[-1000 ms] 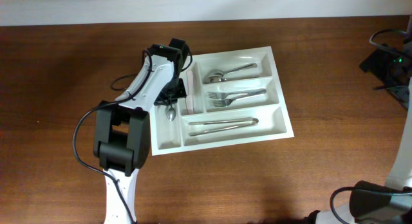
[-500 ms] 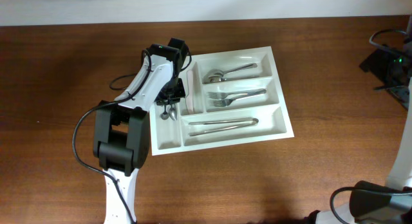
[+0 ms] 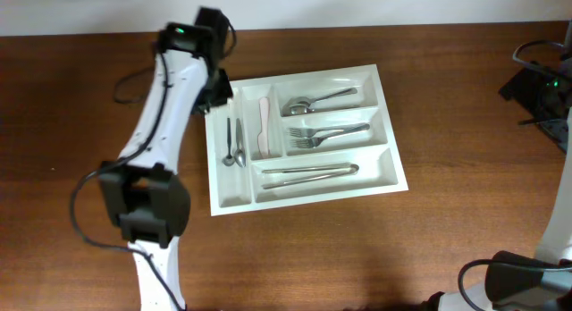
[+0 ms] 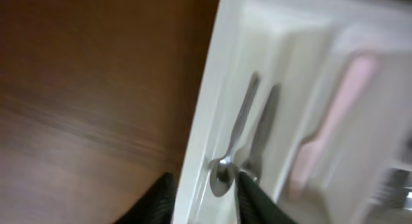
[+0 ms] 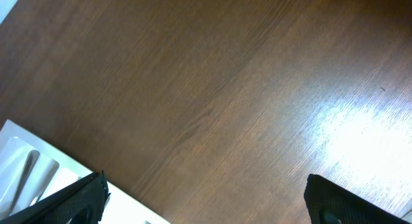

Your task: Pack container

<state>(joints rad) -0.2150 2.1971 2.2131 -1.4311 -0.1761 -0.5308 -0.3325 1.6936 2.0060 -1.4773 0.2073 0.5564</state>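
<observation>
The white container lies in the middle of the table. Its far-left narrow slot holds two small metal spoons; a pink knife lies in the slot beside them. The long compartments hold a spoon, forks and long metal pieces. My left gripper hovers at the tray's back-left corner. In the left wrist view it is open and empty above the rim, with a small spoon lying loose below. My right gripper stands wide open over bare wood.
My right gripper with its cables hovers at the table's right edge. The right arm's elbow is at the lower right. A corner of the tray shows at the lower left of the right wrist view.
The left gripper opened and let go of a small spoon in the far-left slot. It then rose and drew back to the tray's back-left corner. The right arm has not moved.
</observation>
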